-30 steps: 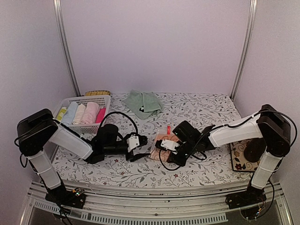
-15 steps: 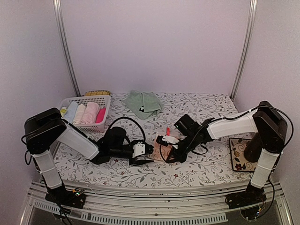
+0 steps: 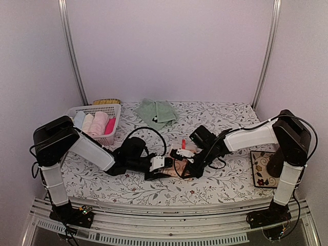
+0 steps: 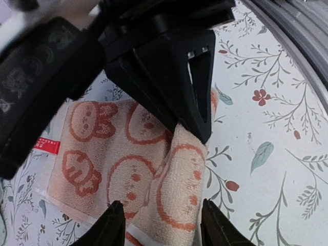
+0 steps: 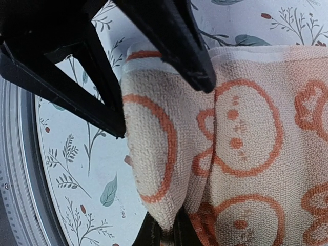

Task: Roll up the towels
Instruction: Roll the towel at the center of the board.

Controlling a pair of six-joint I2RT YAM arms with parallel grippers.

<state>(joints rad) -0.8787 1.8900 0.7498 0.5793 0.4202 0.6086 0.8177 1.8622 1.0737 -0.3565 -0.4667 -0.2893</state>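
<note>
Rolling looks barely begun: the orange towel (image 4: 118, 169) lies mostly flat on the bench (image 3: 225, 120), the right gripper (image 5: 164, 233) with jaws clamped on its raised fold, the left gripper (image 4: 163, 224) with jaws apart astride that fold, and the green towel (image 3: 158, 114) lying unrolled behind.

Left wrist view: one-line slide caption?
Right gripper pinches a raised fold of the peach, orange-printed terry towel; open left gripper straddles it.

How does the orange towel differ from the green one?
The orange towel carries printed round faces; the green towel is plain but for a small mark. The orange one lies near the front, a fold pinched by the right end effector; the green one lies untouched at the back. Both are soft cloths, neither rolled.
</note>
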